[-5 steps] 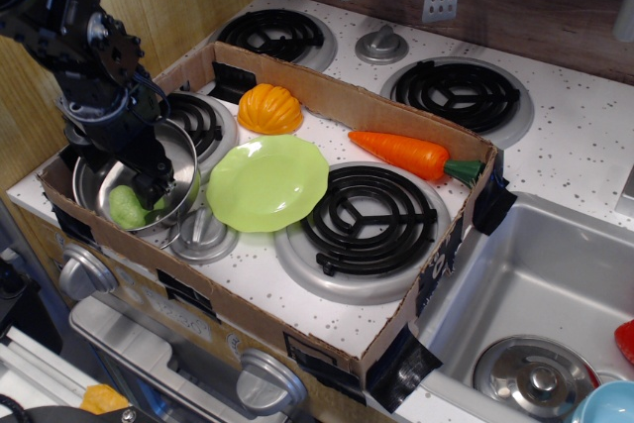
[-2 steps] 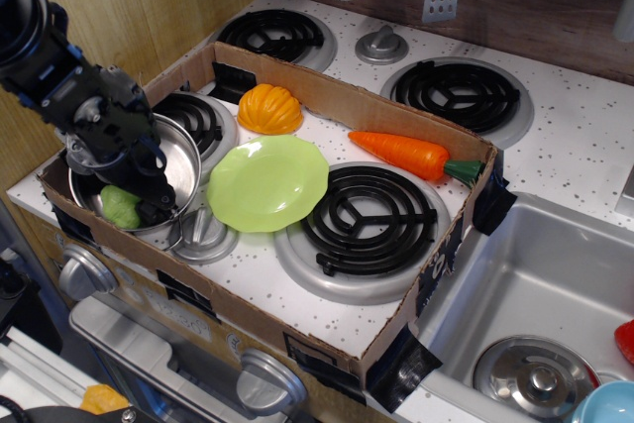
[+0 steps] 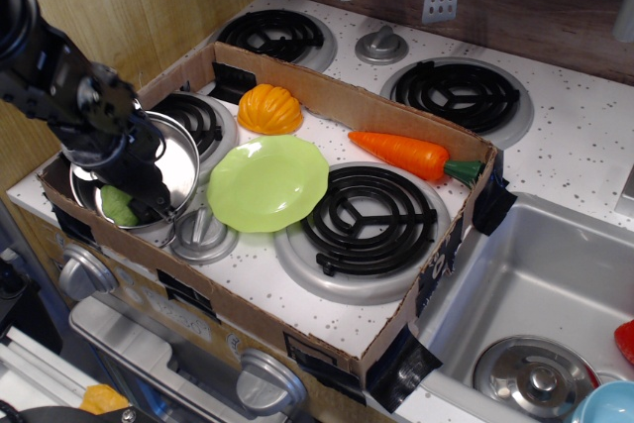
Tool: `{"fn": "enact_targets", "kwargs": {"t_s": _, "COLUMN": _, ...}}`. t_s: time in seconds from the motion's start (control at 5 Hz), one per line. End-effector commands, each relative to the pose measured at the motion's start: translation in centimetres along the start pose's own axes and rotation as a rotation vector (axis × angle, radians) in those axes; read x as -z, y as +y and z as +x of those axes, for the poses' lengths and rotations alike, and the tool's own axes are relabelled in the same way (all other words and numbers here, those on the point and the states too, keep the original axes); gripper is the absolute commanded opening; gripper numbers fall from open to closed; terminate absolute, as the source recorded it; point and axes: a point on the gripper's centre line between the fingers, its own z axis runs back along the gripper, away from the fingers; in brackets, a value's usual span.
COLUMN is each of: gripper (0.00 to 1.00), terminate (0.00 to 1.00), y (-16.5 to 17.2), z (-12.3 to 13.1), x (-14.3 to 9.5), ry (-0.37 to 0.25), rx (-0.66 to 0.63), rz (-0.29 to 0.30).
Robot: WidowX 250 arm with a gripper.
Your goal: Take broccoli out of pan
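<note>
The broccoli [image 3: 116,207] is a small light-green floret lying at the front left inside the shiny steel pan [image 3: 188,158], at the left end of the cardboard tray. My black gripper [image 3: 139,202] reaches down into the pan from the left. Its fingertips are at the broccoli's right side and partly cover it. The arm hides how the jaws stand, so I cannot tell whether they hold the floret.
A light-green scalloped plate [image 3: 267,182] lies just right of the pan, and a grey stove knob [image 3: 201,235] sits in front. An orange squash [image 3: 269,109] and a carrot [image 3: 401,154] lie further back. The cardboard wall [image 3: 109,245] rims the tray. The sink [image 3: 555,284] is at the right.
My arm has moved a little lower into the pan. The fingertips moved from the pan's middle down onto the broccoli, which has shifted slightly left and is more covered.
</note>
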Motion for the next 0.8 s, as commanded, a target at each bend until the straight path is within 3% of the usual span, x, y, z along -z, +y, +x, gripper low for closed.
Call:
{"fn": "enact_targets", "kwargs": {"t_s": 0.0, "gripper": 0.00, "terminate": 0.00, "y": 1.0, "z": -0.2, "x": -0.7, "ry": 0.080, "rx": -0.059, "rz": -0.091}}
{"fn": "enact_targets", "kwargs": {"t_s": 0.6, "gripper": 0.00, "terminate": 0.00, "y": 2.2, "z": 4.3, "x": -6.8, "ry": 0.129, "rx": 0.019, "rz": -0.035}}
